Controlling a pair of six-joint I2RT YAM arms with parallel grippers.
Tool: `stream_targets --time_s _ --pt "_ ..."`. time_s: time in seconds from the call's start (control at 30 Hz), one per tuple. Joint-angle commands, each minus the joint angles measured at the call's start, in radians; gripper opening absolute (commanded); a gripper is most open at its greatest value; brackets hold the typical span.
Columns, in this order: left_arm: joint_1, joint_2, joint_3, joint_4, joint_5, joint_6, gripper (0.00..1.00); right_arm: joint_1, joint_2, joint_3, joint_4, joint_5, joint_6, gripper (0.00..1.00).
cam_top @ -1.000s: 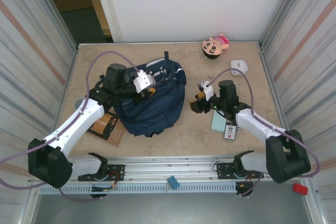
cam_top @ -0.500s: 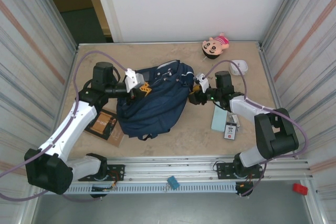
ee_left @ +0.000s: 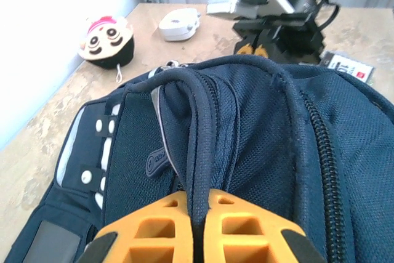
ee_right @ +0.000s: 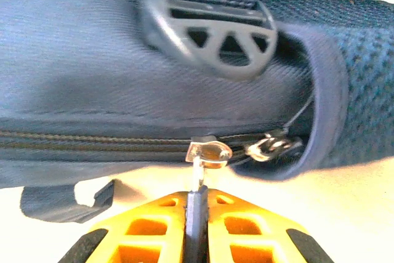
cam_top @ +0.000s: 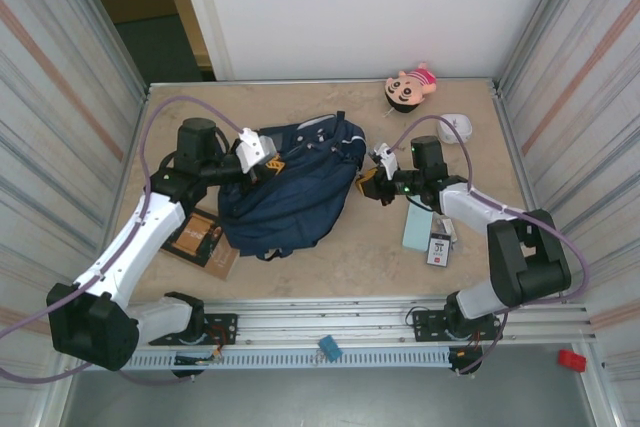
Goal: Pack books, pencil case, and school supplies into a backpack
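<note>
Backpack [cam_top: 290, 187] lies in the middle of the table [cam_top: 330, 269], between both arms. One doll [cam_top: 410, 87] and one white box [cam_top: 455, 126] sit near the far edge. One book [cam_top: 203, 240] lies just left of the backpack. One teal pencil case [cam_top: 416, 230] and one white printed pack [cam_top: 439, 249] lie to its right, beside the right arm. Left fingers [ee_left: 163, 229] are pressed together on the backpack's dark fabric edge; right fingers [ee_right: 154, 226] pinch a zipper pull [ee_right: 208, 151].

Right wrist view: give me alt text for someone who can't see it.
The right end effector is shut on the zipper pull of the navy backpack. A black plastic buckle sits above the zipper.
</note>
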Motion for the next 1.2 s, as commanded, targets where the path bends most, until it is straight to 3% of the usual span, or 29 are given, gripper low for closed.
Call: stream_targets --time_s 0.0,0.1,0.27,0.5,0.8,1.17 --pt "-0.029 -0.023 0.01 0.087 -0.142 -0.006 0.0 0.002 -0.047 0.035 -0.078 -0.02 -0.009 0.0" --pt "-0.077 -0.009 0.021 0.085 -0.236 -0.009 0.0 0.016 -0.065 0.052 -0.139 -0.005 -0.013 0.0" --pt "-0.111 0.009 0.023 0.126 -0.286 -0.045 0.0 0.045 -0.117 0.042 -0.157 -0.005 -0.01 0.0" --pt "-0.171 0.061 0.032 0.215 -0.431 -0.167 0.0 0.153 -0.196 0.072 -0.251 0.034 -0.01 0.0" --pt "-0.299 0.202 0.1 0.25 -0.691 -0.19 0.0 0.275 -0.275 0.085 -0.345 0.089 0.072 0.0" --pt "-0.359 0.323 0.156 0.383 -0.585 -0.313 0.0 0.439 -0.237 0.073 -0.25 0.24 0.335 0.0"
